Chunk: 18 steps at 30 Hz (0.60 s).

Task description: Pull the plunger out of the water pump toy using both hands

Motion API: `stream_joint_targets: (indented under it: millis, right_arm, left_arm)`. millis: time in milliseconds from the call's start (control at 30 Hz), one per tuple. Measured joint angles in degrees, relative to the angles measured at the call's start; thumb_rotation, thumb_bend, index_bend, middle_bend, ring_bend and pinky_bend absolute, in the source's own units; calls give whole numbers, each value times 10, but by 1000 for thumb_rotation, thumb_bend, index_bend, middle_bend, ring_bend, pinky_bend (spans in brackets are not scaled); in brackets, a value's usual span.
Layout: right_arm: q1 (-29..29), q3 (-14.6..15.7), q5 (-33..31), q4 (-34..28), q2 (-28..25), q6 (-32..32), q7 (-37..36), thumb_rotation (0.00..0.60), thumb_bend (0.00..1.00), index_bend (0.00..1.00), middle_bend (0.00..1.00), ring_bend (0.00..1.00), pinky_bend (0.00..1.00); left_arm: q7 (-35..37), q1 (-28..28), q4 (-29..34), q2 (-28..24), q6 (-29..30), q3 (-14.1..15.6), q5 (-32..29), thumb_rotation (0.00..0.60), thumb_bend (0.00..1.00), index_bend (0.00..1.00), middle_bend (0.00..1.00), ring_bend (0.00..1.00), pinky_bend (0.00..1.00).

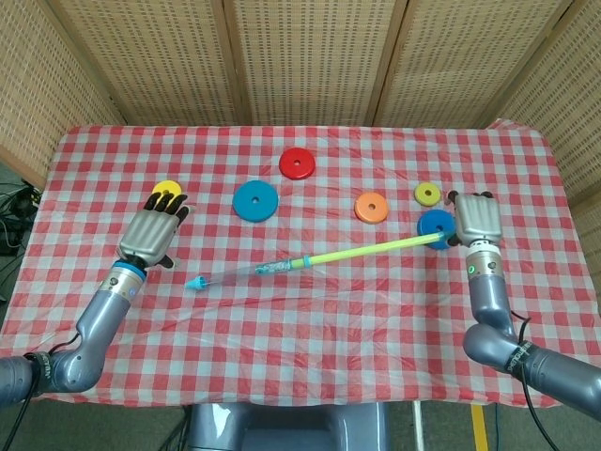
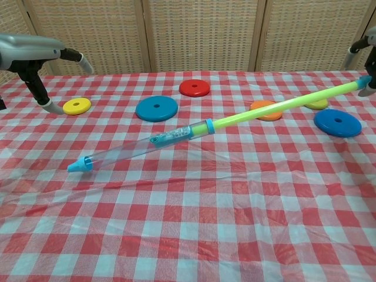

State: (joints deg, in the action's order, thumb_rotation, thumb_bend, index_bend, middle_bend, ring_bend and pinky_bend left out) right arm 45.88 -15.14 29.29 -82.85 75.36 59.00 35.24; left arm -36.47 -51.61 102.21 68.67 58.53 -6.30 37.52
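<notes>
Near centre of the table: the water pump toy lies slanted, its clear barrel low on the checked cloth and its plunger drawn far out but still seated at the blue collar.
Left hand: mine, released, fingers spread and holding nothing; it sits at about 9 o'clock from the toy, apart from the barrel tip.
Right hand: mine, open, with the far end of the plunger only resting on its thumb at about 3 o'clock, beside the blue disc; the chest view shows only the edge of it at the frame border.
Long axis: runs from about 8 o'clock to 2 o'clock in the head view, barrel tip at the 8 o'clock end, plunger handle at the 2 o'clock end.
Pointing: the nozzle tip points toward 8 o'clock, down at the cloth; the plunger end is raised on my right thumb.
Risk, dragging: with the barrel unheld, I judge that any further pull from my right hand would slide the whole toy along instead of drawing the plunger free.
Risk, swing: the loose barrel could pivot and sweep into the orange disc under the rod.
Risk, regrasp: my left hand would need to close on a thin, clear, smooth tube, which may roll away.
</notes>
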Motion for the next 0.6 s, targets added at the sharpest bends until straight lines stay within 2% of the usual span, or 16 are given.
stream_joint_targets:
  millis: [167, 233, 333, 433, 600]
  right_arm:
    - [-10, 3, 22, 2, 2, 0, -24, 600, 300, 149, 37, 65, 111]
    - [-15, 5, 29, 1, 3, 2, -31, 600, 256, 89, 6, 16, 57]
    - [-20, 9, 33, 1, 4, 6, -35, 600, 169, 5, 0, 0, 0]
    - [-21, 11, 37, -2, 5, 13, -31, 600, 106, 0, 0, 0, 0]
    - [-23, 18, 54, -3, 11, 48, -7, 600, 84, 0, 0, 0, 0]
  left_arm:
    - [16, 16, 20, -8, 15, 4, 22, 600, 170, 141, 0, 0, 0]
    - [29, 28, 27, -11, 25, 7, 37, 600, 170, 141, 0, 0, 0]
    - [50, 49, 32, -15, 39, 15, 63, 600, 170, 140, 0, 0, 0]
    - [67, 67, 32, -19, 45, 23, 83, 600, 169, 137, 0, 0, 0]
    - [88, 85, 29, -29, 50, 26, 105, 600, 170, 137, 0, 0, 0]
